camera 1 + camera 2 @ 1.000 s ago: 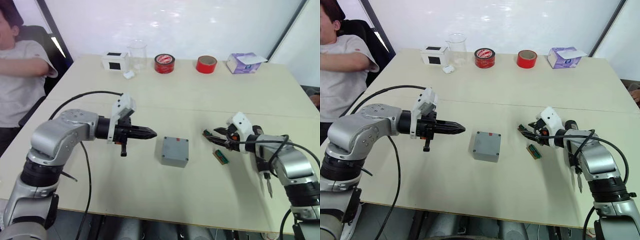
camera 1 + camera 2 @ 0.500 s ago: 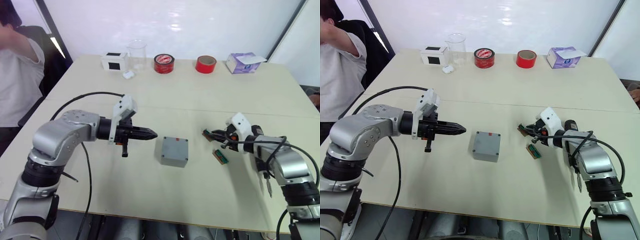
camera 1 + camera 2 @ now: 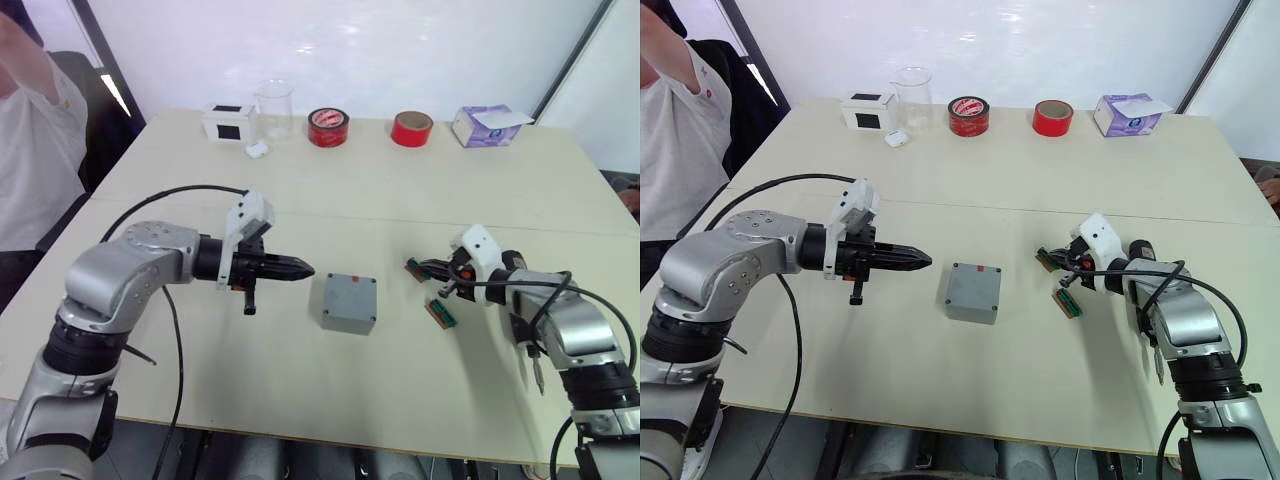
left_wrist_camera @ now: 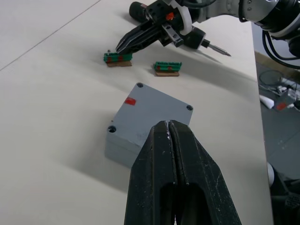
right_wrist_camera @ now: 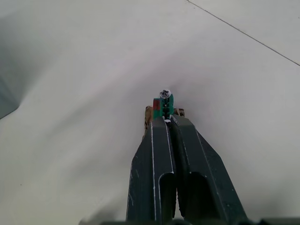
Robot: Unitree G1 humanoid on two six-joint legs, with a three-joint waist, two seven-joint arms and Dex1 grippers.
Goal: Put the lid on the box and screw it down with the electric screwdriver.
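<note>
Beige table (image 3: pixel 330 190) held the box (image 3: pixel 349 302) mid-table, nearer its front edge, lid (image 4: pixel 152 115) already seated on it. My left gripper (image 3: pixel 303 268) was pressed together, empty, beside it. My right gripper (image 3: pixel 1051 262) was closed against a green-and-brown piece (image 5: pixel 162 104). Screwdriving looked undone.

Box (image 3: pixel 349 302) sits mid-worktop (image 3: pixel 300 400), lid (image 4: pixel 152 112) on it. Left pincer (image 3: pixel 300 268) lies to its left, right pincer (image 3: pixel 425 267) to its right, beside two small terminal pieces (image 3: pixel 440 312). Tape rolls (image 3: pixel 328 127) stand along the far edge.
</note>
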